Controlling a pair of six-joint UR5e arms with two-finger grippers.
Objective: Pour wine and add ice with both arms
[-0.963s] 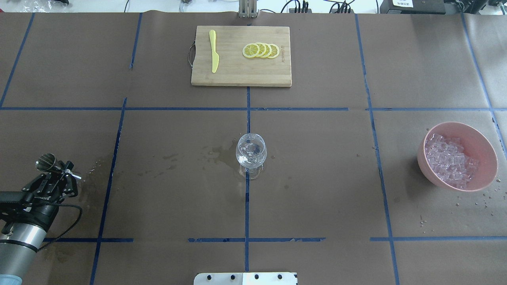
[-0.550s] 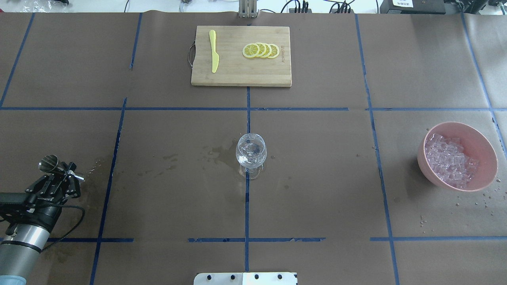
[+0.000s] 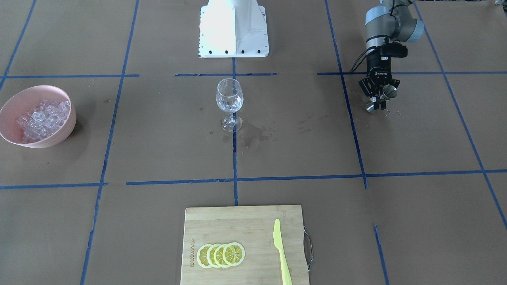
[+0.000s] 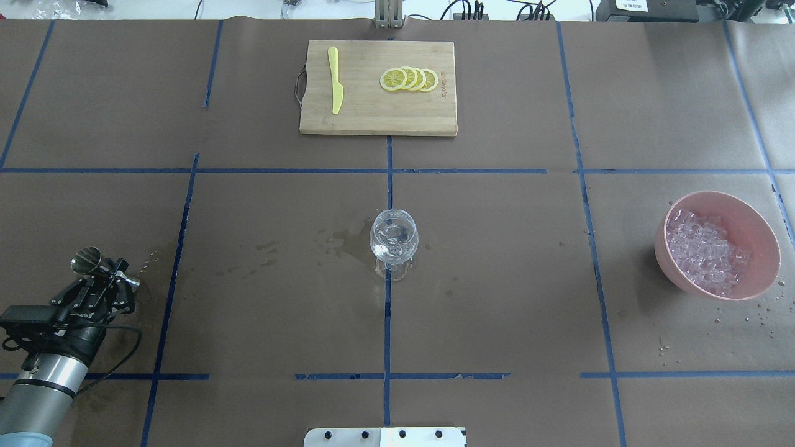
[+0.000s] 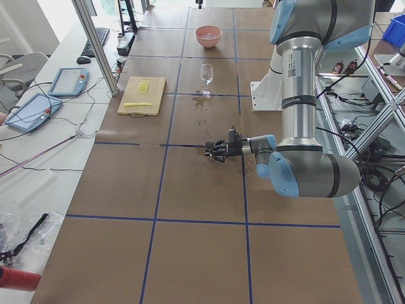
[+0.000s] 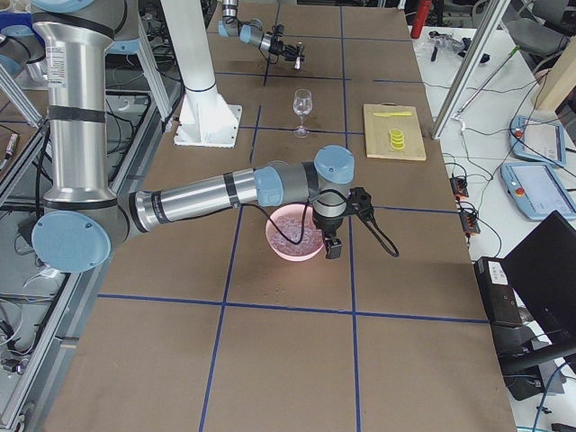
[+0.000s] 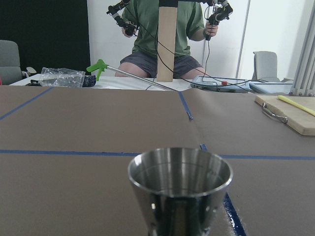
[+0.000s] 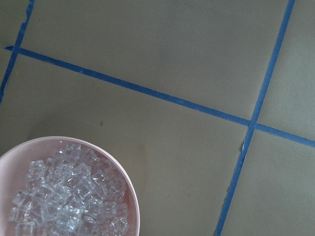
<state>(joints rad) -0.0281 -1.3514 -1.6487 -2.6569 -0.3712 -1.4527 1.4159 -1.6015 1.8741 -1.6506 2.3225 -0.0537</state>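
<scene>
Since a second ago, overhead view: left gripper [image 4: 107,275] with steel jigger [image 4: 87,261] shifted slightly toward table centre and robot. Wine glass [image 4: 394,239] and pink bowl [image 4: 754,217] unmoved. Left gripper clamped on jigger. Ice [image 4: 705,251] heaped in bowl, table's right side. Only exterior right view shows right gripper [image 6: 331,250], above bowl; finger spread cannot tell. Left wrist view shows jigger upright, rim close.
</scene>
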